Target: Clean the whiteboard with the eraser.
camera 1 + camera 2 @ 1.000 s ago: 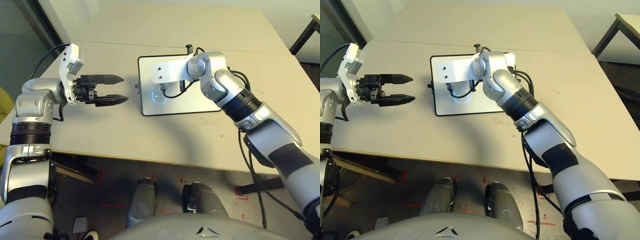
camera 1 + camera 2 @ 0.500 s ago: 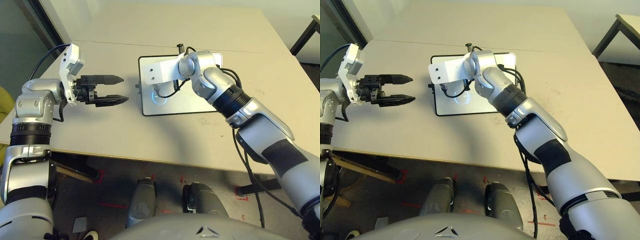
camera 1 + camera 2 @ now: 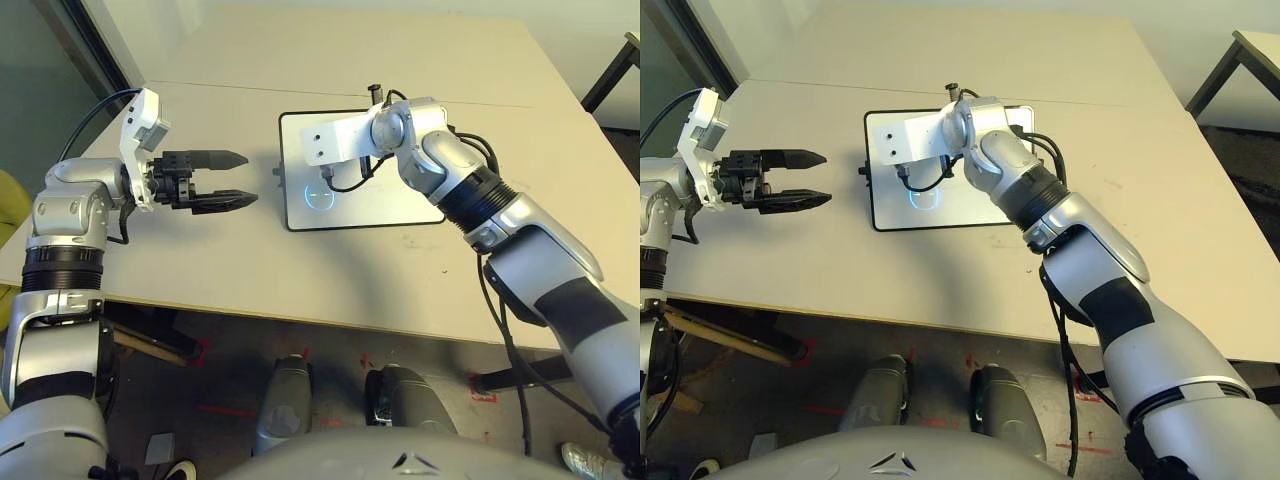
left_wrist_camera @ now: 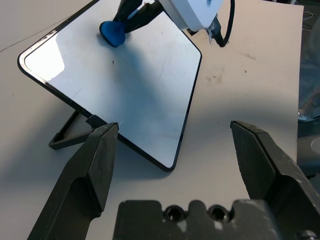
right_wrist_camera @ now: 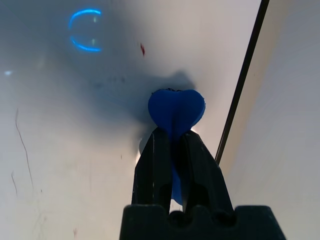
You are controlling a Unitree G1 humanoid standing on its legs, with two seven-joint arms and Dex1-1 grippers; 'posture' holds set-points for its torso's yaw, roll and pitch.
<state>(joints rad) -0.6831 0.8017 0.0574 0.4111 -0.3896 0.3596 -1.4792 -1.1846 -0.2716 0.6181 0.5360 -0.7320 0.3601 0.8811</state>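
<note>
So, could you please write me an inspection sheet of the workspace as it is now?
Surface: pale beige table, a few small dark marks.
Job's things: rectangular white board with thin black frame on the table; small bright blue eraser block against its surface, near one edge.
Clutter: nothing seen.
Grippers: right gripper shut on the eraser; left gripper open, beside the board, apart from it.
Cables: black cable at the right wrist.
Surroundings: floor with red marks.

Pale beige table with a thin seam across its far part and a few small dark specks near the front right. Dark-legged furniture at far right. Red tape marks on the floor below.
</note>
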